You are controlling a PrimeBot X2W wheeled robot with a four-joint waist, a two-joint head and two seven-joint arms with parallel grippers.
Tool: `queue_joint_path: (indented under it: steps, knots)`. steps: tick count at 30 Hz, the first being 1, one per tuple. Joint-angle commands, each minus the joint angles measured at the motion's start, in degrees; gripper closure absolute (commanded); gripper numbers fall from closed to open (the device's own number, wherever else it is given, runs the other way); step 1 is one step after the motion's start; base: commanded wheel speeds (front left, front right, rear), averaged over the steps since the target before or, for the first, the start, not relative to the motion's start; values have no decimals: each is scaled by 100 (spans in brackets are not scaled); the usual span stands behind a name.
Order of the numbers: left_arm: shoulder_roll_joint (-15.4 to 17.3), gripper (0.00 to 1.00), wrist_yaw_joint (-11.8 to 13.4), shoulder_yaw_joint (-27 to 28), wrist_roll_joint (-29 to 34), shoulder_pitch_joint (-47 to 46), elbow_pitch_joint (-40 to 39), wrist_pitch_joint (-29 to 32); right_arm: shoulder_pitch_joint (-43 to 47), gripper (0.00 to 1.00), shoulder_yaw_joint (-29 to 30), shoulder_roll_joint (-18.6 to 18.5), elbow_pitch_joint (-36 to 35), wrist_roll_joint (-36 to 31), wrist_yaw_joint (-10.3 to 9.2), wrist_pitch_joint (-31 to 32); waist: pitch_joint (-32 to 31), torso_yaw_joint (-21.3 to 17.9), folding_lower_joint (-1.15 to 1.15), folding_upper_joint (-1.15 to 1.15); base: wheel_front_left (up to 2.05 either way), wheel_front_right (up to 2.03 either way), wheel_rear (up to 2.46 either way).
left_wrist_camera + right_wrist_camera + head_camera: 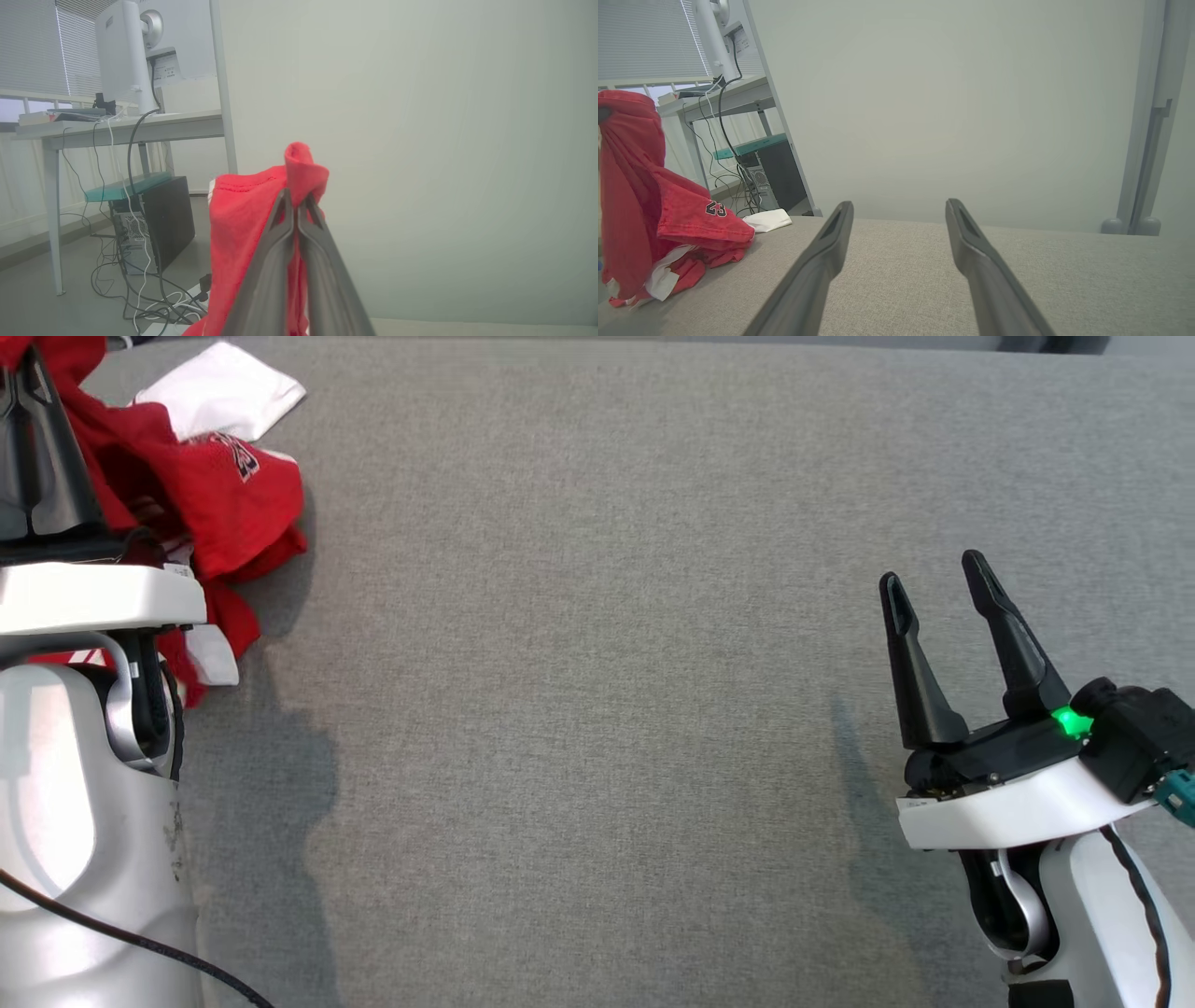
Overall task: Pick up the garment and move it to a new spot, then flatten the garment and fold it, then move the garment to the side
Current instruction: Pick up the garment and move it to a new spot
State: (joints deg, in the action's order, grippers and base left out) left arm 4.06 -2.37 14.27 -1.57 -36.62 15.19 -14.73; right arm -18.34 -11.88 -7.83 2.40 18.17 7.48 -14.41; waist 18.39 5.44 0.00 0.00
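The garment (229, 495) is a red jersey with white trim and a printed number, bunched at the far left of the grey table. My left gripper (295, 207) is shut on a fold of its red cloth (247, 228) and holds that part lifted, the rest hanging down to the table. In the right wrist view the garment (654, 205) hangs from above at the left, its lower part heaped on the table. My right gripper (938, 583) stands open at the right side of the table, far from the garment, with nothing between its fingers.
A white folded cloth (222, 392) lies at the table's (597, 709) far left corner behind the garment. Beyond the table stand a pale wall, a desk (121, 126) with a monitor, cables and a computer case (159, 224) beneath it.
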Motion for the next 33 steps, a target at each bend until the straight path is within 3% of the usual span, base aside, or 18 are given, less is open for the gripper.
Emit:
queue_joint_path:
  steps: [1,16,33]
  knots:
    - [252,100,-52,52,92,14,-240,-27,88,0,-109,59,-140,40,1,-59,-136,-113,0,0,0,0,0]
    - [84,100,-304,-662,-35,7,-406,-27,406,0,-75,232,-103,79,1,-59,-621,-648,0,0,0,0,0]
    - [-72,100,-423,-1444,-313,-308,-294,-27,495,0,-7,397,-156,144,1,-59,-682,-1691,0,0,0,0,0]
